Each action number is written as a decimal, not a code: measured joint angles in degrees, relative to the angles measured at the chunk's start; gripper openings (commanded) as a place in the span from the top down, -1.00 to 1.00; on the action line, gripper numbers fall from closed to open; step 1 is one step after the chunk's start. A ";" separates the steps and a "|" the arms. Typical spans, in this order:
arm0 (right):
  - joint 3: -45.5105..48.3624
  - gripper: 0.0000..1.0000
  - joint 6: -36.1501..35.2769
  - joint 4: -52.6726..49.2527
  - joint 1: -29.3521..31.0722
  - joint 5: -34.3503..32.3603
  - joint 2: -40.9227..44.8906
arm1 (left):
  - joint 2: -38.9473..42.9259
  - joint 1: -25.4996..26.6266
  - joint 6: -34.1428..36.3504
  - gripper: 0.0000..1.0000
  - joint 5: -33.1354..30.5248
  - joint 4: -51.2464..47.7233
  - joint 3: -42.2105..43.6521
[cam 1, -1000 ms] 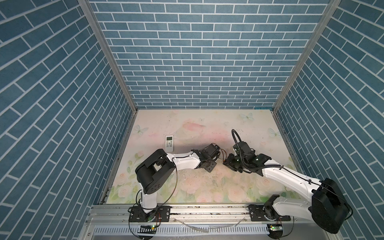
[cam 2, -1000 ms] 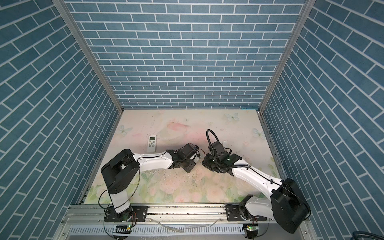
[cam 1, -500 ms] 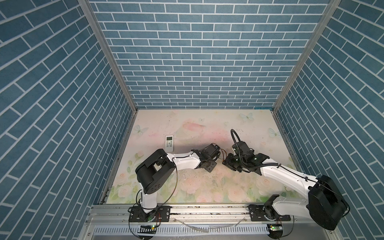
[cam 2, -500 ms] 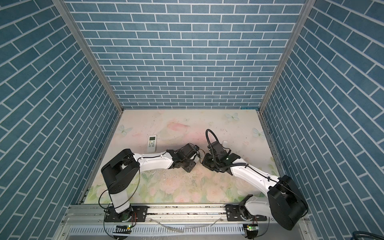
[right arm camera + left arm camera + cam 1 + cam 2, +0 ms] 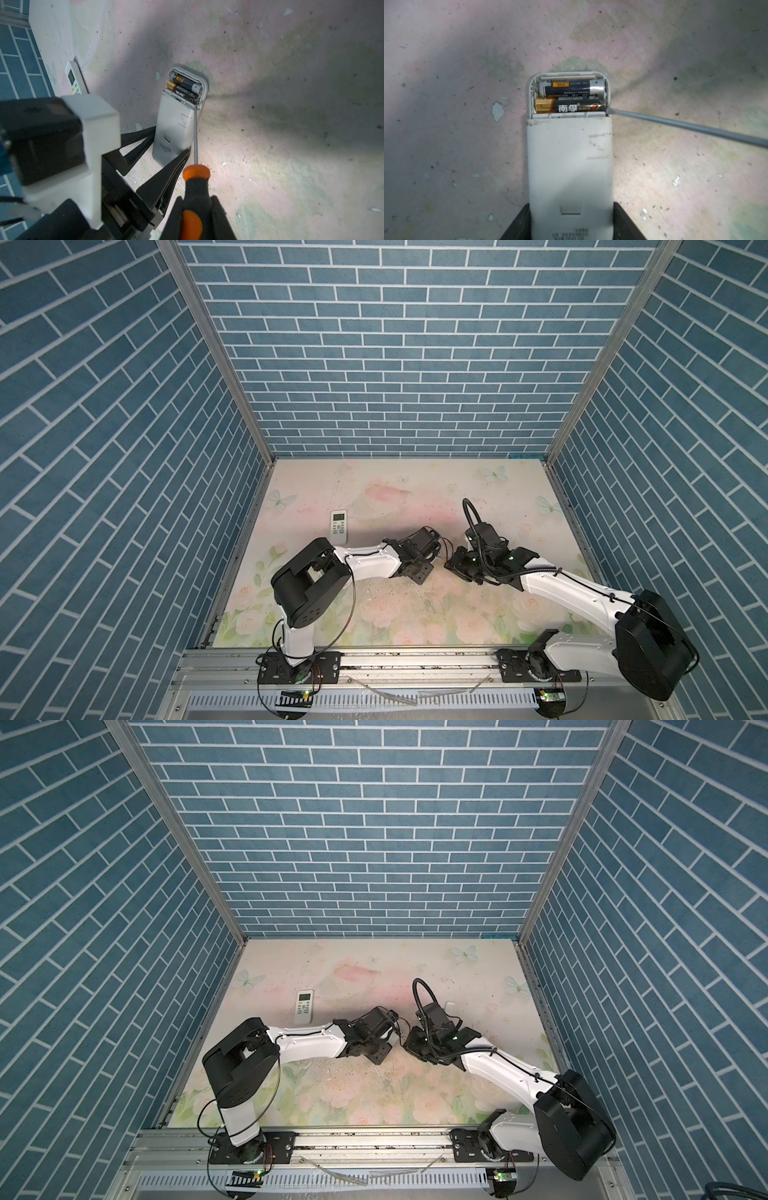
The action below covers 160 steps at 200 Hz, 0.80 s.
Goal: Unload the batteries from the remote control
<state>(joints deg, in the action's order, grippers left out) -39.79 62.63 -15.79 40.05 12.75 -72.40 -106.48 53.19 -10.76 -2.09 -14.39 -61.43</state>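
White remote clamped in left fingers; right fingers grip screwdriver, tip at rim beside batteries.

Screwdriver handle runs off the frame edge; remote label print blurred — unreadable

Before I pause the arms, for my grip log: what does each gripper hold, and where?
The left gripper clamps the face-down remote by its side edges, at the end opposite the battery compartment; the right gripper holds the screwdriver by its handle.
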 measured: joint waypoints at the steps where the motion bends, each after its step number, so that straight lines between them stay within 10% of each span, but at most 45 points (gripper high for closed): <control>1: 0.00 1.00 0.00 0.02 0.00 0.00 0.00 | 0.00 0.00 0.00 0.39 0.00 0.00 0.00; 160: -0.02 1.00 -0.11 0.20 -0.31 0.31 0.33 | -0.42 0.04 -0.17 0.41 -0.07 -0.02 -0.11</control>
<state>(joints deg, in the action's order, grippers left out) -39.81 62.52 -15.59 39.75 13.06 -72.07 -106.89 53.23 -10.94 -2.15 -14.41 -61.54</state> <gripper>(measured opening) 0.194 0.571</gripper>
